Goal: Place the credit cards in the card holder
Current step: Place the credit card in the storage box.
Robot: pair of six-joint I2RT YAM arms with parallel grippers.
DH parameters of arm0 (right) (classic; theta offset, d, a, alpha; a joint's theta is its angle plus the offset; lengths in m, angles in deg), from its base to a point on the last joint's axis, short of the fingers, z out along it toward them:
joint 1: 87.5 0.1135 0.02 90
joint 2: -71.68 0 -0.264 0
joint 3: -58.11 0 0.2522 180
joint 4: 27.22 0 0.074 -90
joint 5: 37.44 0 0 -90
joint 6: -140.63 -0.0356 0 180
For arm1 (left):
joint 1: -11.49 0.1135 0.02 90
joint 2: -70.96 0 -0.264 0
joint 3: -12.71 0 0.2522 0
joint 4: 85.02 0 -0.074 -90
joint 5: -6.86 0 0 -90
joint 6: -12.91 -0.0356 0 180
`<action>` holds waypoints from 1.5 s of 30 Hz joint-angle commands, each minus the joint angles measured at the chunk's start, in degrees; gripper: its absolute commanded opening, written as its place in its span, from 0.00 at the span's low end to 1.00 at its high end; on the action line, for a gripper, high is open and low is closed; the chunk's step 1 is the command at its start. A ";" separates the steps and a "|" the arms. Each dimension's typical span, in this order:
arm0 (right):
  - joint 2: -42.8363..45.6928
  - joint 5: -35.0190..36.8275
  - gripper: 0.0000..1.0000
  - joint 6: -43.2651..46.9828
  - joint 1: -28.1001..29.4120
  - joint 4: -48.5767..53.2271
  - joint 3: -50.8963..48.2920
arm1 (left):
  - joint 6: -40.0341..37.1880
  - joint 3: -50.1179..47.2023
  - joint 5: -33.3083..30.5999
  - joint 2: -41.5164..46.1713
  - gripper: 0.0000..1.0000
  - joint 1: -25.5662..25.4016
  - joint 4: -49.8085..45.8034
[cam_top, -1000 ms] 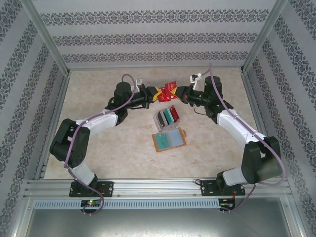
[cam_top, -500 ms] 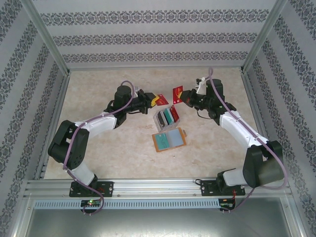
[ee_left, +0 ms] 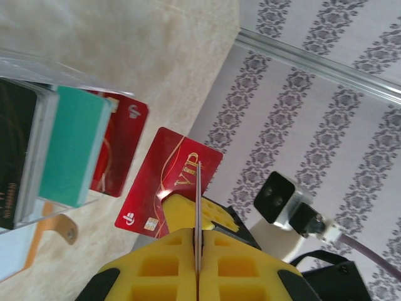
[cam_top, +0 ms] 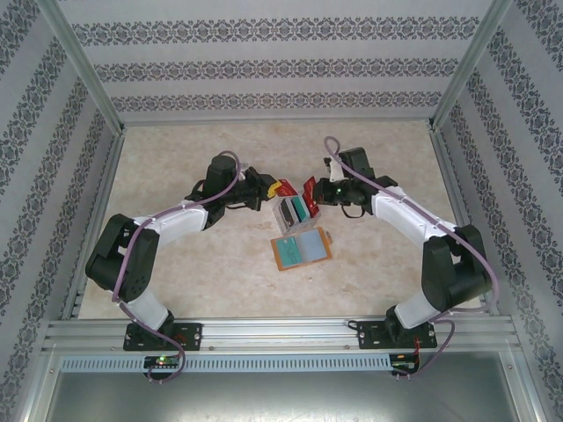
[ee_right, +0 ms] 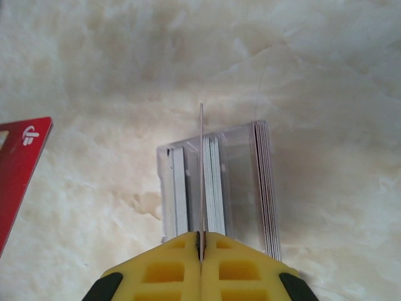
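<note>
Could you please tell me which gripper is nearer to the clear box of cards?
Right. The right gripper hovers just above the clear box, pinching a red card; the left gripper, holding a second red card, sits off to the box's left.

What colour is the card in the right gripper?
Red with gold lettering. The card in the right gripper shows best in the left wrist view.
</note>
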 commanded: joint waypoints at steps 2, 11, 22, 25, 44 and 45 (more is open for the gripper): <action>-2.04 6.91 0.04 7.11 1.97 2.94 2.82 | -4.17 1.56 -0.76 1.46 0.00 -0.05 -5.00; -6.07 13.32 0.05 10.45 3.65 6.54 5.89 | -4.15 1.56 -0.40 0.90 0.00 -0.06 -4.63; -7.63 10.56 0.20 10.29 3.90 8.55 7.80 | -5.37 2.11 -0.06 0.66 0.00 -0.06 -3.96; -6.29 12.19 0.23 9.23 3.85 8.85 7.83 | -6.28 2.80 -0.13 0.93 0.00 -0.06 -5.01; 5.18 -25.09 0.46 -17.85 -4.68 -8.75 3.91 | -13.41 6.41 4.44 1.71 0.00 -0.21 1.56; 4.68 -25.74 0.47 -18.37 -4.67 -9.27 3.91 | -13.50 6.26 4.78 1.72 0.00 -0.16 2.64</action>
